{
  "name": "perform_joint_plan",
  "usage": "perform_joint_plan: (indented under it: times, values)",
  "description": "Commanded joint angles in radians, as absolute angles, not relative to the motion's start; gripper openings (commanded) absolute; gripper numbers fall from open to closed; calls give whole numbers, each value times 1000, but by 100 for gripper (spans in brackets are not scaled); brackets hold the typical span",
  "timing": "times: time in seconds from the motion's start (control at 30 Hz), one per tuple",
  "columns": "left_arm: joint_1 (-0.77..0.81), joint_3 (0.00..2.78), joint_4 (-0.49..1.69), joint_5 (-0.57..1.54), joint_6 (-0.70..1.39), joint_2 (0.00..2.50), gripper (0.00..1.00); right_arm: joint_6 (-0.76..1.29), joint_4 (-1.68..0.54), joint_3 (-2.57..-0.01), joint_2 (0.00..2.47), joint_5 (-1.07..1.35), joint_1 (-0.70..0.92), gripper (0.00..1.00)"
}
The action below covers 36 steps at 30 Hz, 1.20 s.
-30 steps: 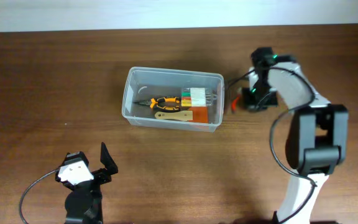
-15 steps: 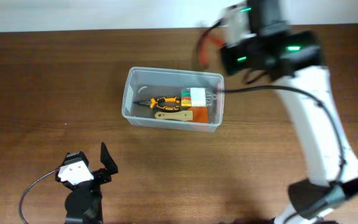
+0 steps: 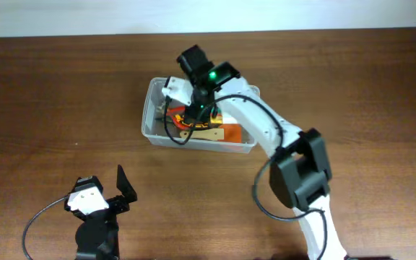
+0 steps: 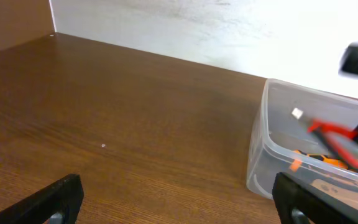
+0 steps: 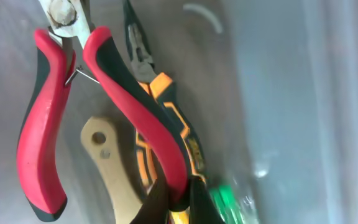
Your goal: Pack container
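The clear plastic container (image 3: 150, 119) stands at mid table and shows at the right of the left wrist view (image 4: 261, 155). Inside it lie orange-and-black pliers (image 5: 166, 130), a tan wooden-handled tool (image 5: 107, 168) and other tools. My right gripper (image 5: 180, 198) is shut on one handle of the red-handled pliers (image 5: 126, 93) and holds them inside the container, over the other tools; in the overhead view it is above the container's left half (image 3: 193, 108). My left gripper (image 3: 121, 189) is open and empty near the table's front left, well short of the container.
The brown wooden table (image 3: 63, 87) ends at a white wall along the far edge (image 4: 216, 25). The right arm reaches across the container's right side (image 3: 266, 130). An orange flat item (image 3: 231, 133) lies in the container's right part.
My right gripper has carried the red-handled pliers from the table right of the container, up and leftward, down into the container. The left arm has not moved.
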<state>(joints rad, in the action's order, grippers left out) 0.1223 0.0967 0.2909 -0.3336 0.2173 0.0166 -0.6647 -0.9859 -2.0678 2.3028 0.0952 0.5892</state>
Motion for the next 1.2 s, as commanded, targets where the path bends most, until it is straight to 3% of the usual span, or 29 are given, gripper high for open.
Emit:
perform_joint_plan:
  times: [0.0, 0.07, 0.13, 0.2, 0.27, 0.43, 0.53, 0.73, 0.83, 1.03, 1.17]
  values:
    - [126, 93, 292, -337, 208, 12, 99, -698, -984, -2064, 2346, 105, 613, 4]
    - [126, 93, 292, -337, 208, 12, 99, -698, -997, -2064, 2352, 106, 628, 4]
    - [126, 93, 292, -337, 208, 12, 99, -699, -1013, -2065, 2352, 104, 650, 14]
    - [126, 93, 292, -337, 208, 12, 99, -693, -1029, -2065, 2342, 91, 672, 47]
    - [126, 93, 292, -337, 208, 12, 99, -620, -1047, -2070, 2321, 23, 692, 72]
    - [126, 93, 292, -337, 208, 12, 99, -339, -1152, -2150, 2210, -391, 711, 99]
    - [126, 93, 292, -337, 208, 12, 99, -203, -1168, -2188, 2122, -452, 669, 99]
    - [126, 93, 292, -337, 208, 12, 99, -53, -1174, -2192, 2020, -287, 498, 99]
    - [126, 93, 292, -337, 208, 12, 99, 131, -1198, -2184, 2029, -232, 377, 80]
    - [126, 93, 292, -337, 208, 12, 99, 381, -1226, -2106, 2099, -52, 170, 29]
    - [126, 93, 292, -337, 208, 12, 99, 403, -1224, -2059, 2144, 0, 127, 10]
